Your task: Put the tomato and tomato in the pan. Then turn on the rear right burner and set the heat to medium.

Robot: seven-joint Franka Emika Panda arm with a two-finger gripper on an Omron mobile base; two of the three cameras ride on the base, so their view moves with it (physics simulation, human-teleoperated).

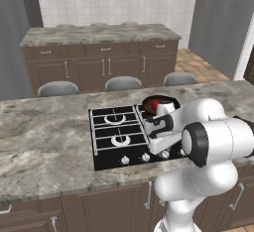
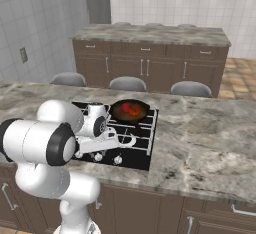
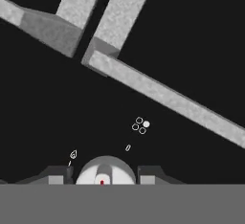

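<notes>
The pan (image 2: 120, 116) sits on the rear right burner of the black cooktop (image 2: 142, 158), dark inside with a black rim. Two red tomatoes (image 2: 125, 108) (image 2: 136, 111) lie side by side in it. From the left base the pan (image 1: 148, 100) is partly behind my wrist, with one tomato (image 1: 159, 101) showing. My gripper (image 3: 104, 176) is down at the front row of knobs, shut on a round grey knob (image 3: 105, 168) with a red mark. The dark fingertips (image 3: 150, 175) press on both sides of the knob. A small four-dot burner mark (image 3: 140, 125) is printed just beyond the knob.
Grey grate bars (image 3: 143, 84) cross the black stove top ahead of the hand. Other knobs (image 1: 125, 160) (image 1: 145, 157) line the cooktop's front. Marble counter (image 1: 44, 137) spreads to both sides. Three stools (image 1: 123, 83) stand behind the island.
</notes>
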